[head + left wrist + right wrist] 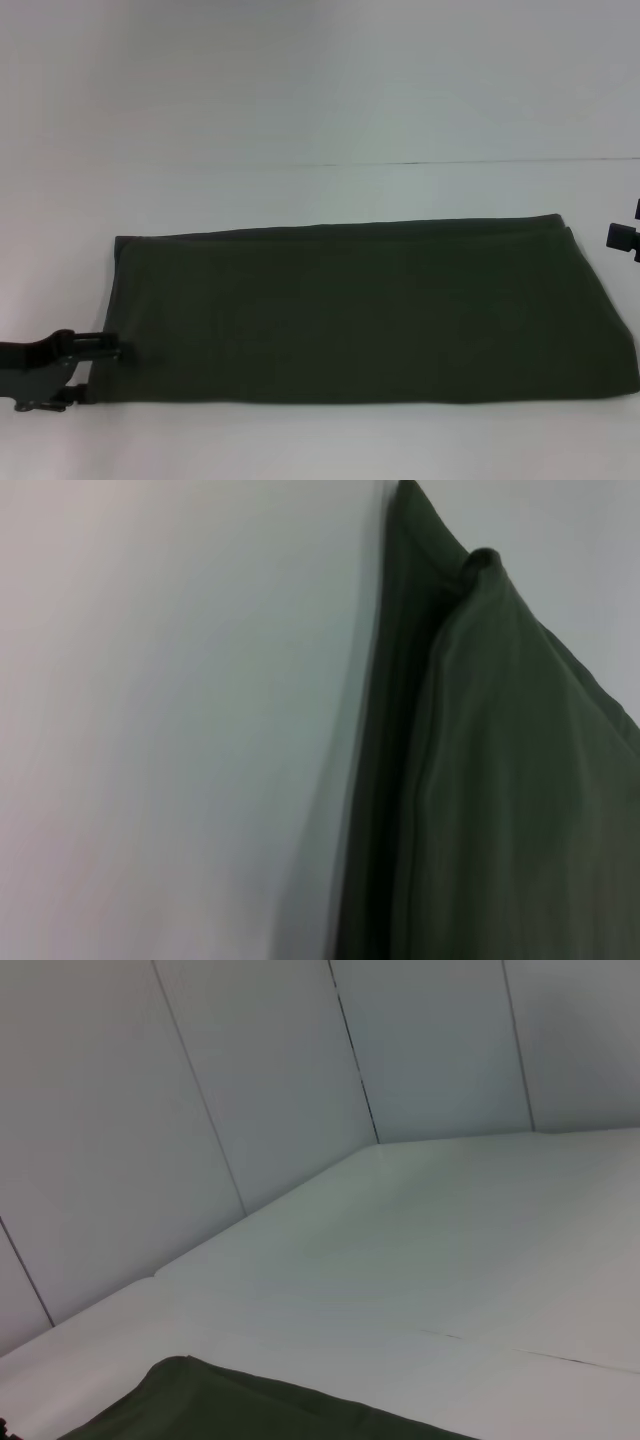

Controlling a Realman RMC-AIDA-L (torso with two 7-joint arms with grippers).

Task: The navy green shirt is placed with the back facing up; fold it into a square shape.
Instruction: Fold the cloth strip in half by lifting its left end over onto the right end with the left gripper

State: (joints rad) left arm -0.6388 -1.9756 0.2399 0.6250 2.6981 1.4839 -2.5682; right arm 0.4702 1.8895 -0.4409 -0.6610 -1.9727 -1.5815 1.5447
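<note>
**Folded shirt lies in a long band, grippers at either end**

Spreading across the whole scene is the white matte table, whose surface runs back to a faint dark seam line. White wall panels with thin dark joints rise behind it in the right wrist view.

On the table lies the navy green shirt, a large plain dark olive garment of soft matte fabric, folded into a long horizontal band that covers most of the width of the head view. Its far edge slopes slightly and shows a doubled layer near the right end. The left wrist view shows stacked layers of the shirt with one rounded fold corner poking up, flat against the table. The right wrist view catches only a corner of the fabric at the edge of the picture.

The black left gripper sits at the shirt's near left corner, its fingers reaching to the fabric edge; they are wide apart, not clamped on the cloth. The black right gripper shows only partly at the right margin, just beside the shirt's far right corner, and its finger state cannot be told.
</note>
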